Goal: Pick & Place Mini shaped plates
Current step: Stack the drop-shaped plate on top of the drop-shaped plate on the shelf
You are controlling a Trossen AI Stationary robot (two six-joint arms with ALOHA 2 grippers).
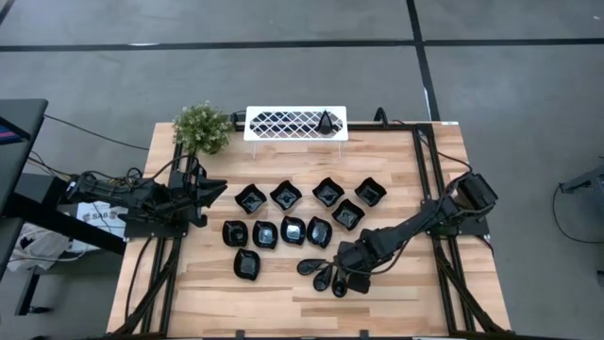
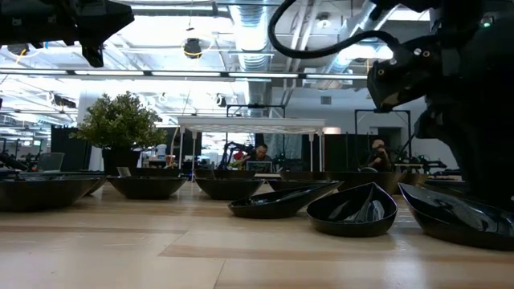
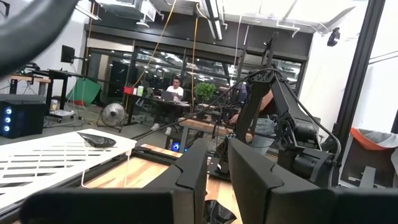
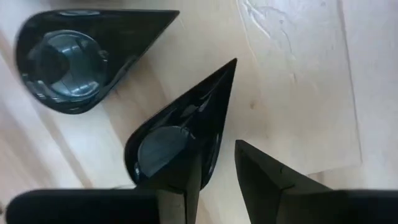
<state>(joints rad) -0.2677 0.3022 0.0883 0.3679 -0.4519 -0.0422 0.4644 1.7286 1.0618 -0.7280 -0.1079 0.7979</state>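
Near the counter's front edge, the right pincer [image 4: 217, 177] sits low over a cluster of teardrop plates, its jaws parted astride the rim of one teardrop plate [image 4: 177, 134], not yet closed on it; I'd settle squarely on that rim before squeezing, since the glossy edge looks slippery. Mid-counter lie the other mini shaped plates [image 1: 293, 229]. By the left edge, the left pincer [image 1: 212, 189] waits, narrowly parted, holding nothing. At the back edge stands the white rack [image 1: 294, 123].
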